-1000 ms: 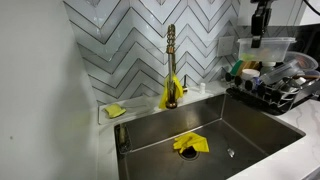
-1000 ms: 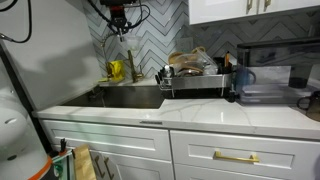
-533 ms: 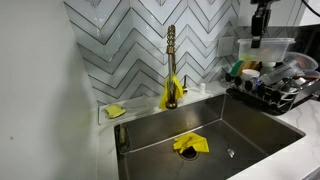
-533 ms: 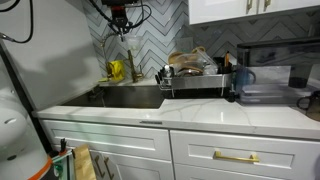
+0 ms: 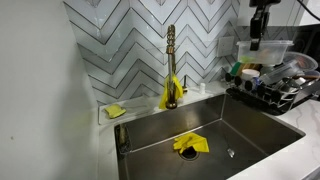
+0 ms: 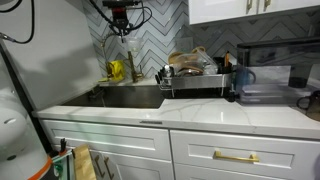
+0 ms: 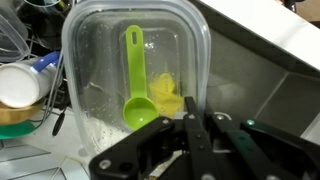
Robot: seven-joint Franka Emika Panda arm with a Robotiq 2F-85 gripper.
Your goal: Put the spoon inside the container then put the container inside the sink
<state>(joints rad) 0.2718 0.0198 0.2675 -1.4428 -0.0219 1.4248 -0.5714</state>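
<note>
Upper right of an exterior view, the gripper (image 5: 258,40) meets the container (image 5: 278,47) over the dish rack (image 5: 290,92), with the sink (image 5: 150,128) below; upper left of an exterior view, the gripper (image 6: 120,25) shows with the container hanging from it; bottom centre of the wrist view, jaws nearly together seem to pinch the container (image 7: 100,70) by its near rim, the spoon (image 7: 137,85) loose inside, a light, slick, thin-walled load best kept level, no writing legible.

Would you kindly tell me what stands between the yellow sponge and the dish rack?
The gold faucet stands between the sponge and the dish rack, shown in an exterior view.
</note>
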